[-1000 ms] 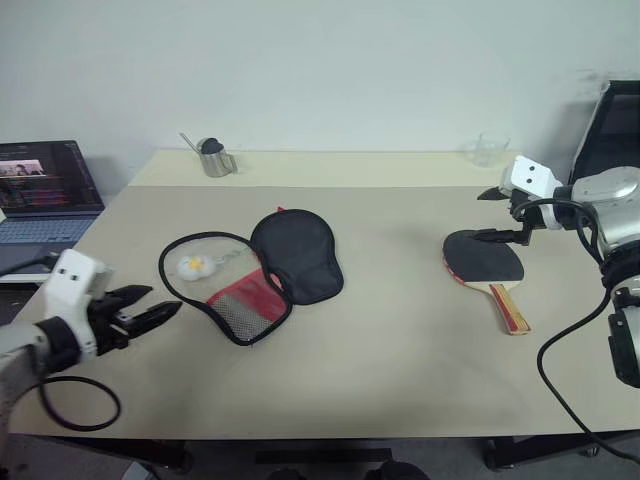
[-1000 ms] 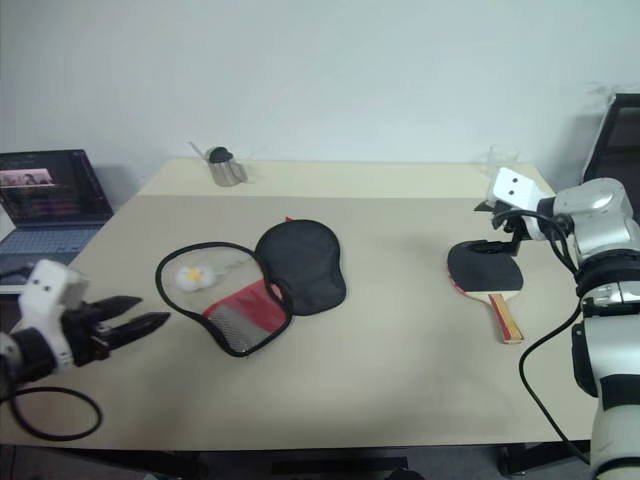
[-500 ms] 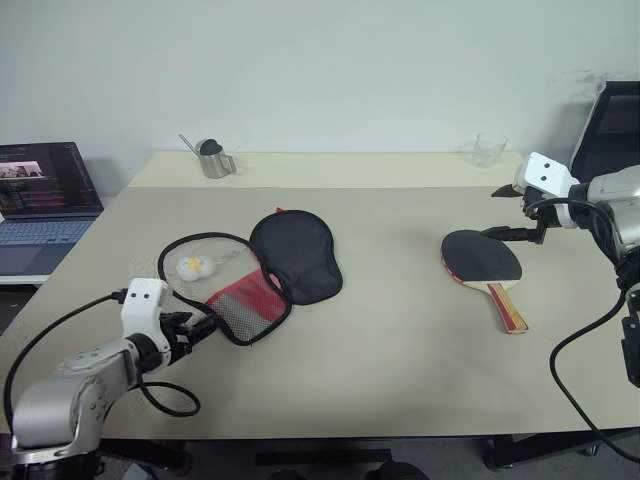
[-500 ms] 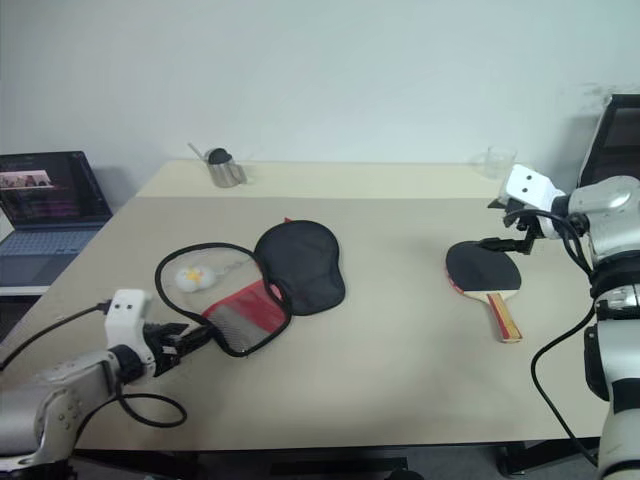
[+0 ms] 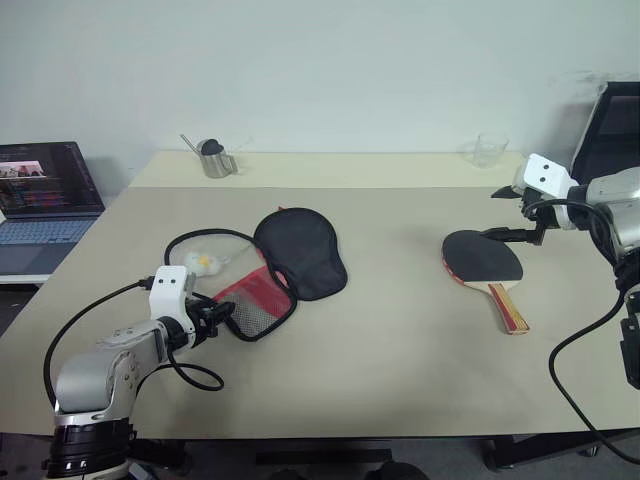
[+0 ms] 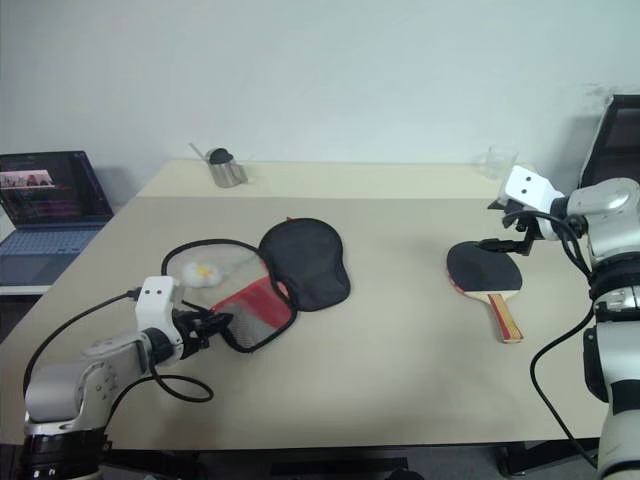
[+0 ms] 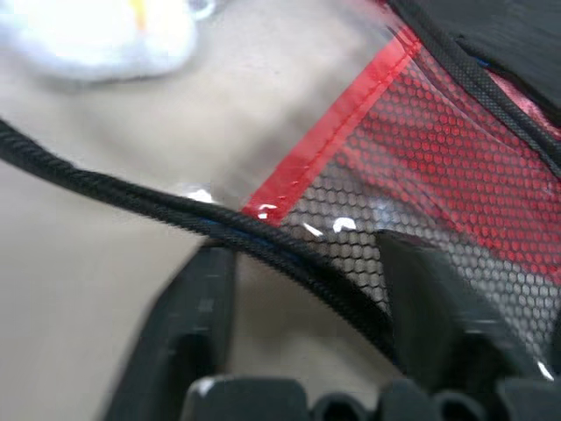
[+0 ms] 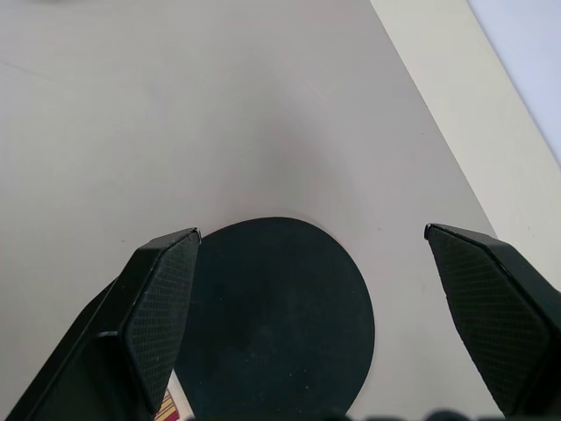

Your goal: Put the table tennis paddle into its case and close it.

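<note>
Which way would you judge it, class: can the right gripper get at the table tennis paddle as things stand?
Probably yes. The right gripper hovers open just above the table tennis paddle, whose black face lies flat on the table with nothing on or beside it. The handle points toward the robot, so the way down looks free.

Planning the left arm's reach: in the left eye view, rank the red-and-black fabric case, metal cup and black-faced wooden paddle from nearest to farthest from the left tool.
1. Red-and-black fabric case, at the left tool.
2. Metal cup, far edge.
3. Black-faced wooden paddle, far right.
</note>
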